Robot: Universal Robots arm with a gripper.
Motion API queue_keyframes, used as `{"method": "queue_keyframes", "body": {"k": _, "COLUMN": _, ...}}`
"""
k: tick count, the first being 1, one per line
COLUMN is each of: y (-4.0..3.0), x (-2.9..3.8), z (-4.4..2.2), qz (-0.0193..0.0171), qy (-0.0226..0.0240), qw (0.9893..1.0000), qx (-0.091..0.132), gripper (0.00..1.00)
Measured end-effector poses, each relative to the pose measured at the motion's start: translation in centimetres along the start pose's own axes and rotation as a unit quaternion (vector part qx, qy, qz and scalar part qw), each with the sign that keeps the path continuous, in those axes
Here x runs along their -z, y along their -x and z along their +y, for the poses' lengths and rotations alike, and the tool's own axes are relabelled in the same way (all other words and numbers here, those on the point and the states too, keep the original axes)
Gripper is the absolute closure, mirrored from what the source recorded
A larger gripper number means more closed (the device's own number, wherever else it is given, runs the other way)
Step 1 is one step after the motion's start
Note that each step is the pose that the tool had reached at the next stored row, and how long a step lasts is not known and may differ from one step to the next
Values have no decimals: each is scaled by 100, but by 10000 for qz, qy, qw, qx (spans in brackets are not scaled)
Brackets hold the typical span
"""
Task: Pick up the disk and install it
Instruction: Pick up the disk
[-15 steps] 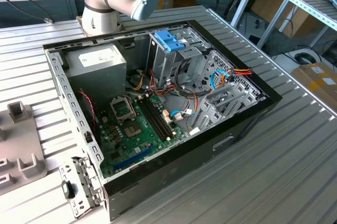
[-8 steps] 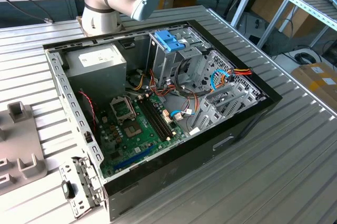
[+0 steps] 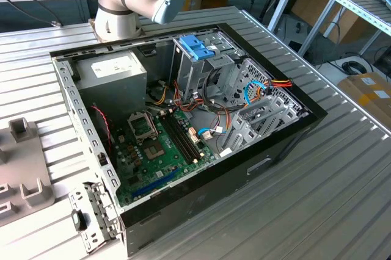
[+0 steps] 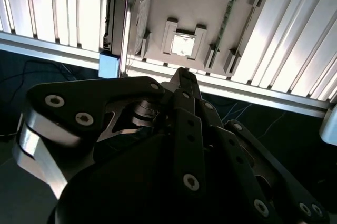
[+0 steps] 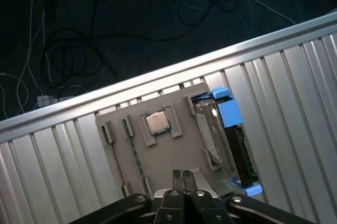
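Our claw (image 5: 183,173) hangs clenched on nothing above the grey holder (image 5: 163,155) on the ribbed bench (image 5: 295,103). Just beyond its tips lies a processor chip (image 5: 158,123). Off to one side of the tips, apart from them, the disk (image 5: 210,134) stands on edge in a slot, its blue carrier frame (image 5: 229,111) showing at both ends. We judge a clean pickup needs the claw centred over the disk's upper edge, jaws spread to straddle its flat faces and squared to the slot.
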State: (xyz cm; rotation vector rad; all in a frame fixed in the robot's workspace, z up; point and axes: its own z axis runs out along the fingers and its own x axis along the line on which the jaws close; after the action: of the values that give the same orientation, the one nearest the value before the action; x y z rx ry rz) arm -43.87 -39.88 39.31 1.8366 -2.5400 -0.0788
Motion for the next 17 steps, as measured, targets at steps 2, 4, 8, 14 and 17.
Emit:
{"method": "queue_keyframes", "body": {"k": 2, "y": 0, "x": 0, "z": 0, "qz": 3, "qy": 1, "qw": 10000, "qx": 56, "gripper": 90}}
{"method": "queue_keyframes", "body": {"k": 4, "y": 0, "x": 0, "z": 0, "qz": 4, "qy": 2, "qw": 9999, "qx": 101, "gripper": 90}}
{"method": "queue_keyframes", "body": {"k": 8, "y": 0, "x": 0, "z": 0, "qz": 10, "qy": 5, "qw": 9997, "qx": 225, "gripper": 90}}
{"method": "queue_keyframes", "body": {"k": 14, "y": 0, "x": 0, "z": 0, "qz": 15, "qy": 8, "qw": 9994, "qx": 337, "gripper": 90}}
{"method": "queue_keyframes", "body": {"k": 17, "y": 0, "x": 0, "z": 0, "qz": 18, "qy": 10, "qw": 9992, "qx": 412, "gripper": 90}}
